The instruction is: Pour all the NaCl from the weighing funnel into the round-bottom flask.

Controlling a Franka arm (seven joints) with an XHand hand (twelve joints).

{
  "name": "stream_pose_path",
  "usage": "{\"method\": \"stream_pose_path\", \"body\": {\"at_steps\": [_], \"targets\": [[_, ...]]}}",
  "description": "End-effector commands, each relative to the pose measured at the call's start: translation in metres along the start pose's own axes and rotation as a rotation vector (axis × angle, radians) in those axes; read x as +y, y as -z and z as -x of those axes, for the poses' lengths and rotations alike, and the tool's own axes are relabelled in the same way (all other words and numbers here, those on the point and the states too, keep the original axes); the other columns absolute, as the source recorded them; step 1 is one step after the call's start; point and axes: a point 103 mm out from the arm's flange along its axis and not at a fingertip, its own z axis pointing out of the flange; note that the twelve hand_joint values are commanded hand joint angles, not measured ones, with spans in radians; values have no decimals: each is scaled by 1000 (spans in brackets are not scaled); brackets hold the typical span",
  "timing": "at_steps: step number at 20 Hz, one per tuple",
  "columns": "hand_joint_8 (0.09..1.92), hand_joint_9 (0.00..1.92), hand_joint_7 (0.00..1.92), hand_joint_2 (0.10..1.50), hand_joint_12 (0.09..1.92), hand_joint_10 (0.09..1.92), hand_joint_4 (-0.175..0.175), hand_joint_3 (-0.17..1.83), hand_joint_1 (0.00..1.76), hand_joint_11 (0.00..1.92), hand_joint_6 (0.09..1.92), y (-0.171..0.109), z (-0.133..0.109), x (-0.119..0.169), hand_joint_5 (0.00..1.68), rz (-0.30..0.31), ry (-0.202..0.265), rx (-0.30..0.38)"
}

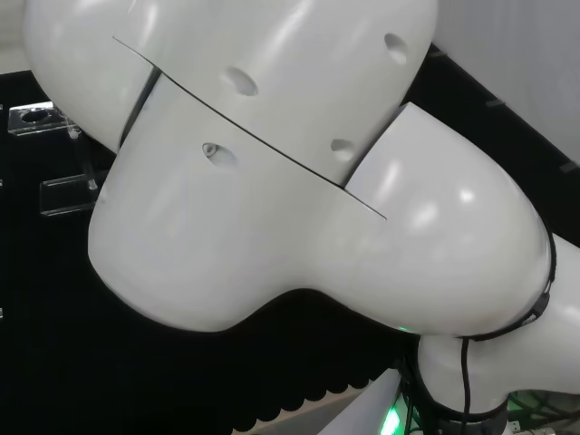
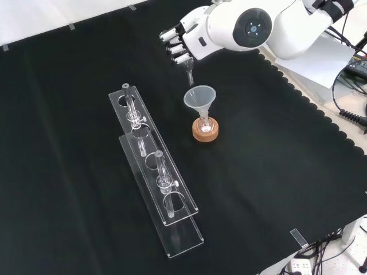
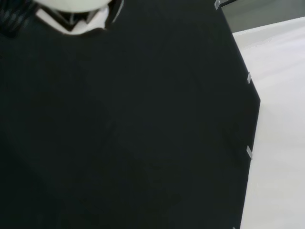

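In the front view the hand (image 2: 179, 41) hangs near the top centre, its fingers curled round a small clear weighing funnel (image 2: 189, 75) whose spout points down. Just below the spout stands a clear plastic funnel (image 2: 199, 96), set in the neck of the round-bottom flask (image 2: 205, 122). The flask rests on a cork ring (image 2: 205, 133). The spout's tip is a little above and to the left of the plastic funnel's rim. I cannot see any powder in the weighing funnel. A blurred white part of the hand (image 3: 71, 13) shows in the wrist view over black cloth.
A long clear acrylic rack (image 2: 153, 172) with a few small glass pieces lies left of the flask in the front view; its ends (image 1: 36, 118) show at the head view's left. The arm's white links (image 1: 272, 163) block most of the head view. The cloth's scalloped edge (image 2: 321, 109) runs at the right.
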Motion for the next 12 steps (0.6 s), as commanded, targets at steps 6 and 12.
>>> {"method": "stream_pose_path", "body": {"at_steps": [6,12], "targets": [[630,1186,971,593,1059,320,175,863,1110,811,931,-7,0,5,1183,3,25,155],[630,1186,970,593,1059,318,175,862,1109,812,931,-16,9,8,1182,-6,17,197]]}}
